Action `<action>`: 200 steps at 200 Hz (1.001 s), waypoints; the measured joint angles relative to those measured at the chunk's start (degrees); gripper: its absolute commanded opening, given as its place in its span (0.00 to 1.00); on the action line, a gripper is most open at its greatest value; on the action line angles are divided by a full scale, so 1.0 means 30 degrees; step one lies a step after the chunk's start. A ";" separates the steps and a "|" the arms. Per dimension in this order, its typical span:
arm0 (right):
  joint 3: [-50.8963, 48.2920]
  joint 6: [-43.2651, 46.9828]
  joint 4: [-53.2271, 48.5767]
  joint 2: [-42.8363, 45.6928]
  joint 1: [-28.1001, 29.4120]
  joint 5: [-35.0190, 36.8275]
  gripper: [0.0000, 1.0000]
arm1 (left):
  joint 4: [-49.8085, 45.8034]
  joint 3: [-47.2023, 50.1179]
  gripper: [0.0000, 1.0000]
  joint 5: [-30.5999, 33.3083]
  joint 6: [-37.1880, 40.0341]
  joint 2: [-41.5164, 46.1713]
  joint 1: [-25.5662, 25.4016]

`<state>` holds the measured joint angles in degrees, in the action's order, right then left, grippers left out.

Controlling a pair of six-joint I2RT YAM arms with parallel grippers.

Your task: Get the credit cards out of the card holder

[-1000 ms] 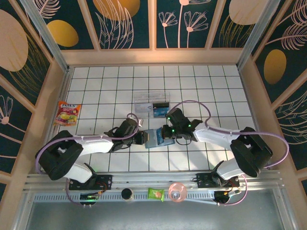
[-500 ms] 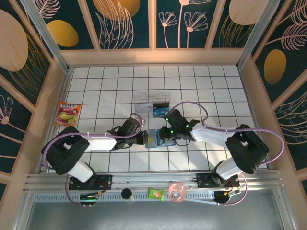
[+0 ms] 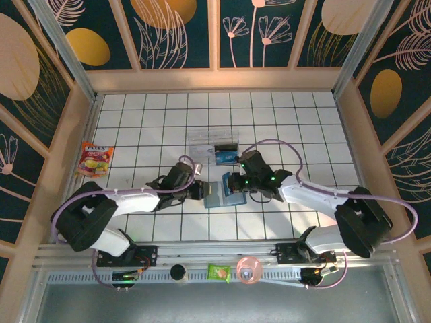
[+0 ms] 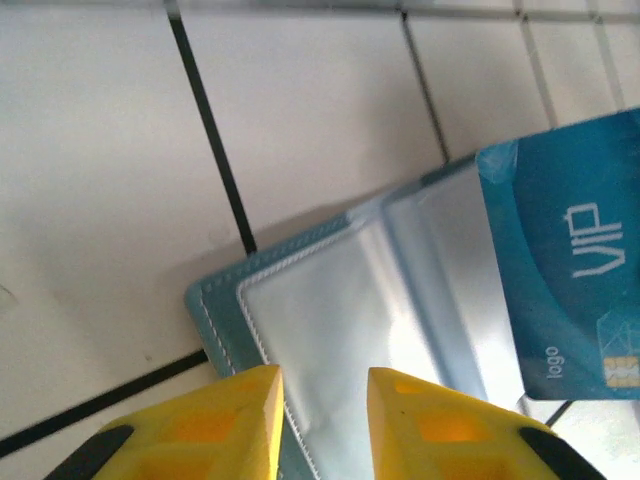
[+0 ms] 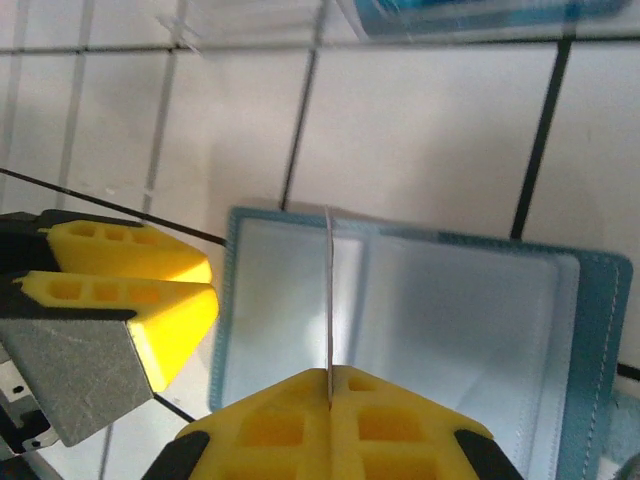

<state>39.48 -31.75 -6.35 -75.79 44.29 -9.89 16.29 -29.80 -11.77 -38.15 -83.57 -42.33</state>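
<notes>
sitting near the middle of the worktop (image 3: 135,121), just past the two grippers on the far side, a clear tray (image 3: 199,138) holds a blue card (image 3: 224,157) lying flat at its near side. a black rectangle (image 3: 227,144) lies just beyond that card in the same tray.

the card holder (image 5: 450,330) is the other container. it lies opened flat on the tiles between the tray and the worktop's near edge, roughly central, with pale glossy pockets facing up inside a teal stitched border. its long axis runs left to right, about parallel to the near edge, and the fold crosses it.

the right gripper (image 5: 330,390) is closed on a credit card (image 4: 560,260), pinching one long side. this card is bright blue, printed "vip" and "logo", with a chip near one corner. it stands on edge over the holder, so from the right wrist it is just a thin line running away from the fingertips along the fold. its long axis, the way the print reads, lies roughly in line with that fold and crosswise to the holder's long axis. whether its lower edge touches a pocket i cannot tell.

the left gripper (image 4: 322,400) points in from the left with its yellow fingers a little apart. the tips are at the holder's left edge and the teal border shows in the gap. i cannot tell whether they press on it.

a snack packet (image 3: 94,159) lies near the worktop's left edge, well apart from the rest.
</notes>
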 measured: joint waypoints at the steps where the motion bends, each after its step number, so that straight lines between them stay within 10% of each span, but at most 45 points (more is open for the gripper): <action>1: -0.0007 0.0015 0.0029 0.0036 0.0000 0.0000 0.00 | 0.0000 0.0000 0.33 -0.0007 -0.0022 0.0044 0.0029; 131: -0.4320 -0.1173 1.1402 0.4714 -0.0918 -0.3636 0.00 | 1.1198 0.3395 0.56 -0.5085 -0.3417 0.3570 0.1770; 200: -0.4721 -0.3184 1.6174 0.3424 -0.0918 -0.5661 0.00 | 1.3988 0.3752 0.38 -0.6011 -0.4685 0.4022 0.1770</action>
<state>25.32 -41.30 42.17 -65.52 41.54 -26.87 58.26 -18.55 -29.80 -52.21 -71.50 -37.01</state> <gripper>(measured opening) 0.045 0.425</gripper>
